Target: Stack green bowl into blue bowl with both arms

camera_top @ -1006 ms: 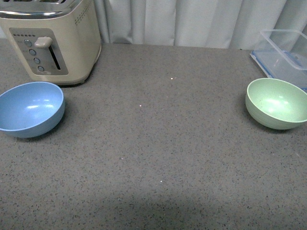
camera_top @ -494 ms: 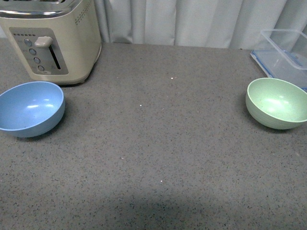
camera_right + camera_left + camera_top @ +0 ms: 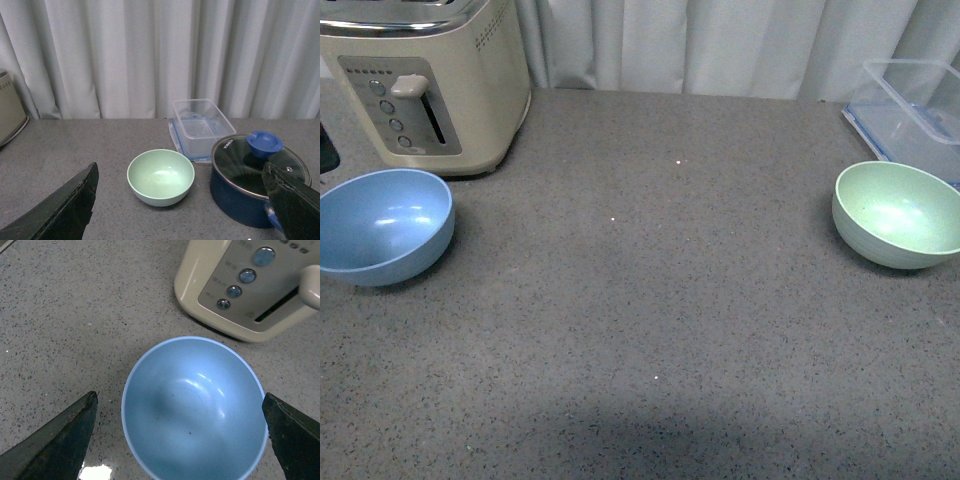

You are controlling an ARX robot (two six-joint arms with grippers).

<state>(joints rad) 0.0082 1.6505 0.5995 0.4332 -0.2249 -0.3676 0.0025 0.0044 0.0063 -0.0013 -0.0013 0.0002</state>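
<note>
Black left gripper (image 3: 179, 394) gapes above blue bowl (image 3: 195, 415) (touching nothing); right gripper (image 3: 179, 164) likewise wide, empty.

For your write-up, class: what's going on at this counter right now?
Nothing is held yet. The left gripper is open above the blue bowl, with its fingers spread to either side of the bowl. The right gripper is open too, set back from the green bowl, which sits near a clear container and a blue pot. The bowls sit at opposite ends of the counter, the blue one by a toaster. They are not stacked.
</note>
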